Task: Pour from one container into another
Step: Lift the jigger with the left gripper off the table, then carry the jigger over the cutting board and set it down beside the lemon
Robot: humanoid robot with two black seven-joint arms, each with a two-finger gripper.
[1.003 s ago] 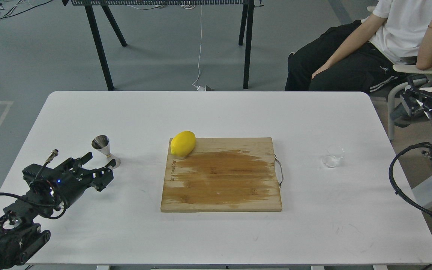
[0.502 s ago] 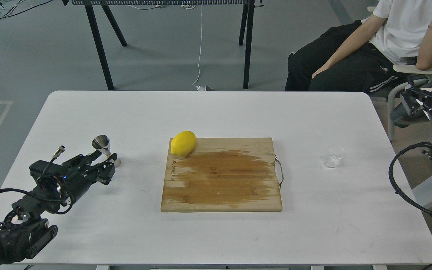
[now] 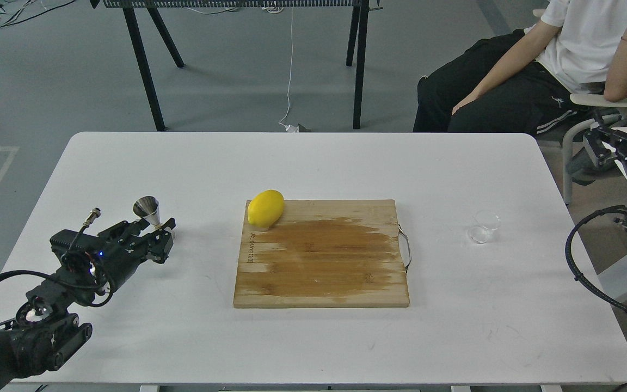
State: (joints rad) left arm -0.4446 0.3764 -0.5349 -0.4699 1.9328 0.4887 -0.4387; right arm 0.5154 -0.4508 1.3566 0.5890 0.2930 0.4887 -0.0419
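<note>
The steel jigger (image 3: pixel 146 209) stands upright on the left part of the white table (image 3: pixel 313 163). My left gripper (image 3: pixel 149 237) is partly shut and low at the jigger's lower cone, one finger on each side, and it hides the base. I cannot tell whether the fingers touch it. Far to the right, past the board, the small clear cup (image 3: pixel 483 227) stands alone on the table. Beyond the table's right edge my right gripper (image 3: pixel 603 147) hangs open, well above and behind the cup, with nothing in it.
A wooden cutting board (image 3: pixel 321 256) with a metal handle lies mid-table, with a yellow lemon (image 3: pixel 265 208) on its far left corner. A seated person (image 3: pixel 515 81) is at the back right. Black table legs (image 3: pixel 142 65) stand behind the table.
My left gripper has moved forward and right, from short of the jigger to around its lower part. My right gripper has not moved. The cup, lemon and board are unmoved.
</note>
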